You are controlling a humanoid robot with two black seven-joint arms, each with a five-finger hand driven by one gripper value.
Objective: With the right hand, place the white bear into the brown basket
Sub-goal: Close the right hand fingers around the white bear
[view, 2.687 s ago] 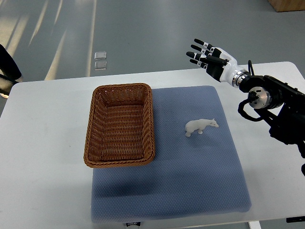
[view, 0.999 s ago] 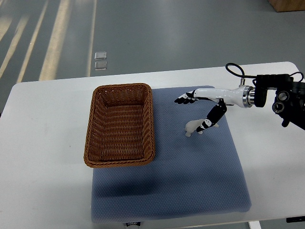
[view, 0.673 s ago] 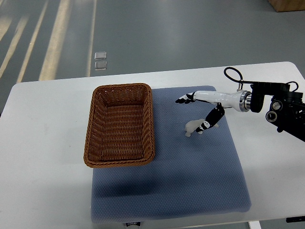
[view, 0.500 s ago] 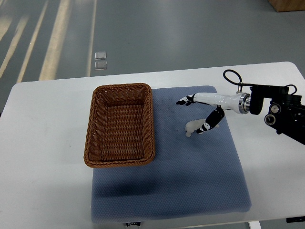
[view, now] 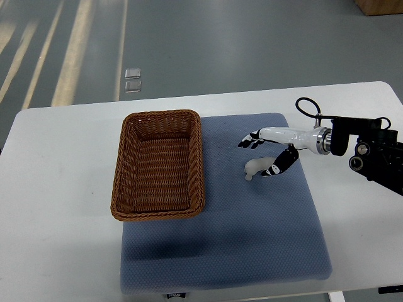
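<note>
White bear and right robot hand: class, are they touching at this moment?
Touching. In the top view the right robot hand has its thumb against the white bear, overlapping its right end; the fingers are curled above it.

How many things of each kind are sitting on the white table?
white bear: 1
brown basket: 1
blue mat: 1
Total: 3
</note>
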